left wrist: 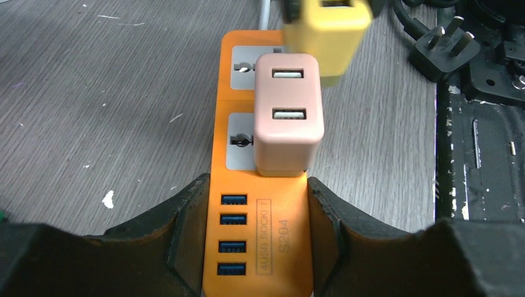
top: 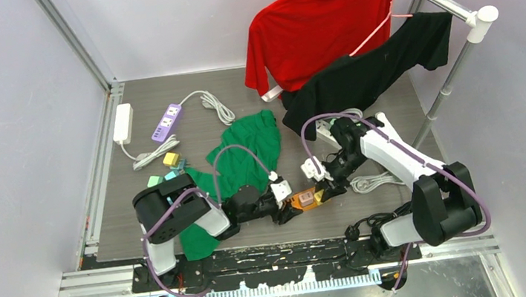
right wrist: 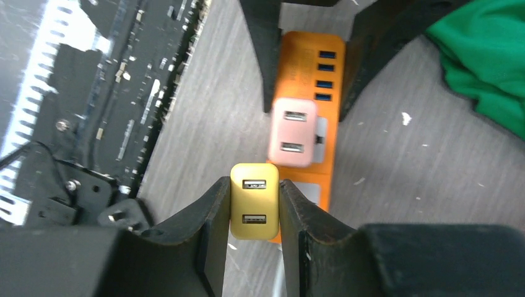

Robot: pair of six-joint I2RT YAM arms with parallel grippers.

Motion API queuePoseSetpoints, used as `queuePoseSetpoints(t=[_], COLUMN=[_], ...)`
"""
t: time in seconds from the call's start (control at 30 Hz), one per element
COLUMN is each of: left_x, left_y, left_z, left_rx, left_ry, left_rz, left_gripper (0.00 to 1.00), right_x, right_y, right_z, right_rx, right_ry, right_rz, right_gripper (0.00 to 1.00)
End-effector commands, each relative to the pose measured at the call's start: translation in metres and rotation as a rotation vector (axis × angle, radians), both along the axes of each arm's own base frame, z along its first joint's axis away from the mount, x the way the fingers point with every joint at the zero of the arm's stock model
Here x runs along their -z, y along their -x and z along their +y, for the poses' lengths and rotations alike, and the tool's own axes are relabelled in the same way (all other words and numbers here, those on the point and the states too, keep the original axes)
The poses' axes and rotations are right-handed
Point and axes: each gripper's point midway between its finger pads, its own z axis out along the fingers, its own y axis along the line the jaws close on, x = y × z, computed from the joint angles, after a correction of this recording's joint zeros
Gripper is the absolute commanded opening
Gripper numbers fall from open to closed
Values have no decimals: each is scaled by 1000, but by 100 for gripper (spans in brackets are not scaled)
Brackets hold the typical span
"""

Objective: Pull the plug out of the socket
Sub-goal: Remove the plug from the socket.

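Orange plastic power strip (left wrist: 291, 247): body orange, socket panels grey, four USB ports blue, faint grey lettering. Pale pink square charger plug (left wrist: 289, 117): plain pink, port slots white. Yellow square charger plug (right wrist: 254, 201): plain yellow. Grey wood-grain table top (left wrist: 93, 93): streaked, with white flecks. Crumpled green cloth (top: 246, 154): unpatterned. Red hanging T-shirt (top: 313, 27) and black hanging T-shirt (top: 371, 73): both plain. Slim purple power strip (top: 167, 122): white cord.

— Overhead?
— High above the near edge, looking down over the whole table (top: 149, 94); far.
— Wrists?
— Very close, low, facing each other from opposite ends of one orange strip (left wrist: 263, 272).
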Motion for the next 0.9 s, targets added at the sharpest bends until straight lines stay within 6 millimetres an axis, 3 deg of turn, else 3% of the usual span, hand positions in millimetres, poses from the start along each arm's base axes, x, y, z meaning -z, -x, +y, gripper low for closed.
queuePoseSetpoints(t=[0.0, 0.27, 0.33, 0.5, 0.57, 0.7, 0.87], left_x=[41, 22, 13, -16, -26, -43, -63], left_y=[-9, -10, -10, -9, -8, -2, 8], left_z=[28, 26, 22, 18, 19, 24, 33], left_rx=[-91, -97, -94, -92, -95, -87, -84], left_ry=[-145, -130, -126, -85, -69, -37, 3], left_rz=[79, 85, 94, 108, 109, 117, 145], left_gripper=[0, 0, 8, 51, 63, 71, 72], right_x=[-21, -45, -49, -61, -66, -69, -73], right_y=[10, -10, -9, -5, -5, -14, -30], right_z=[16, 0, 0, 9, 14, 20, 26], right_rx=[44, 205, 215, 244, 268, 367, 525], right_ry=[-64, -65, -87, -139, -157, -161, -150], right_rz=[66, 48, 59, 154, 206, 310, 425], right_gripper=[1, 1, 1, 1, 1, 1, 1])
